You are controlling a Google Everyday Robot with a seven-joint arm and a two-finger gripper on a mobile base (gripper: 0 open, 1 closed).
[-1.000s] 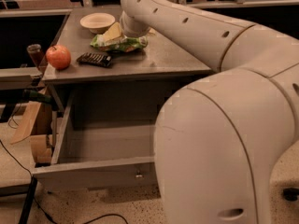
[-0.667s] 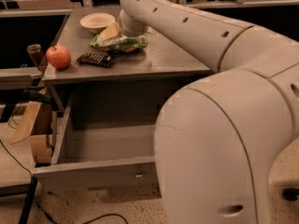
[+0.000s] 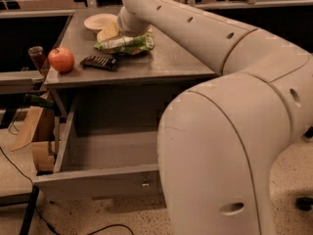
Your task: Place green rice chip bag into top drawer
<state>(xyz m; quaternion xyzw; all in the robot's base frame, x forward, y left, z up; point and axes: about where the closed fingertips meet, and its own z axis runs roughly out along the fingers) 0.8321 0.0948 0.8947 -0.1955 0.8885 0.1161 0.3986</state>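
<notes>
Looking over the scene, we noted the robot's pale arm (image 3: pixel 220 38) filling the right half of the frame and reaching up and left across the grey table (image 3: pixel 171 65). The gripper (image 3: pixel 113 32) sat at the upper centre-left, a little above the table surface and against the left end of the green rice chip bag (image 3: pixel 129 43). It was open, not clamped on the bag, though the wrist hid most of it. The bag lay crumpled on the tabletop, its white label patch facing us, not in the drawer. Just left of the bag we logged a small dark ridged bar (image 3: pixel 99 62) lying flat, apart from the bag. Further left, near the table's left edge, stood a red apple (image 3: pixel 61 59). A shallow white bowl (image 3: pixel 97 21) sat toward the back of the table, just behind the gripper. The top drawer (image 3: pixel 98 180) stood pulled open at the lower left of the frame, directly under the table's front edge, with its grey floor in view and a small keyhole on the front panel. A cardboard box (image 3: pixel 30 129) leaned beside the drawer's left wall, and a dark cable (image 3: pixel 14 165) trailed over the speckled floor.
</notes>
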